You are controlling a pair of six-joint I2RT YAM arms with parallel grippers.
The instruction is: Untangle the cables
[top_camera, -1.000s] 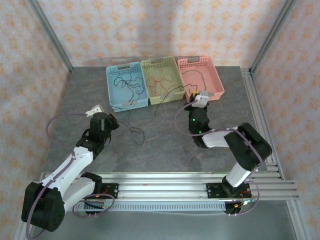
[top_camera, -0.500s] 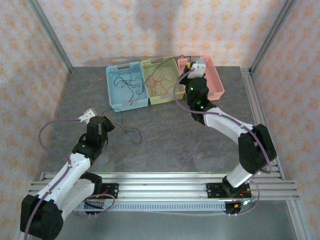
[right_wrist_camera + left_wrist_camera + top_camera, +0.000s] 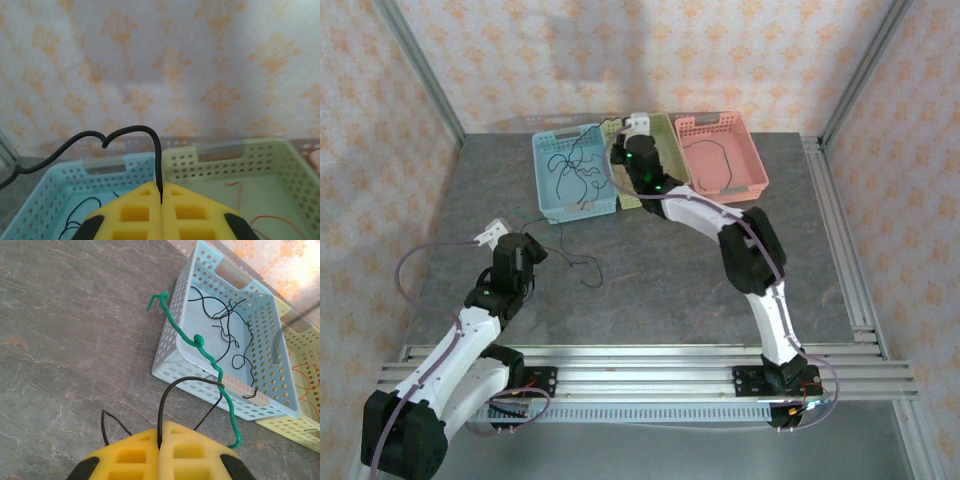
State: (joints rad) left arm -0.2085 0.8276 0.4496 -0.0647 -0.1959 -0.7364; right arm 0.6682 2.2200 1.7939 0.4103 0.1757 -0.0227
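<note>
My left gripper (image 3: 541, 246) sits low over the table in front of the blue basket (image 3: 538, 172), shut on a black cable (image 3: 165, 400). That cable loops up from the yellow fingertips (image 3: 145, 440) and hooks round a green cable (image 3: 207, 357), which hangs outside the basket's near wall. More black cables (image 3: 225, 320) lie inside. My right gripper (image 3: 626, 137) is held high over the seam between the blue and yellow-green baskets, shut on another black cable (image 3: 127, 131) that arcs up and away to the left.
The yellow-green basket (image 3: 225, 155) holds red-orange strands (image 3: 267, 219). The pink basket (image 3: 761, 172) at the right holds a dark cable (image 3: 712, 150). A loose black strand (image 3: 584, 268) trails on the grey table by my left gripper. Frame rails run along the near and right edges.
My right arm has swung up and left from in front of the pink basket to above the blue and yellow-green baskets, taking its black cable along. The left gripper drew back slightly.
</note>
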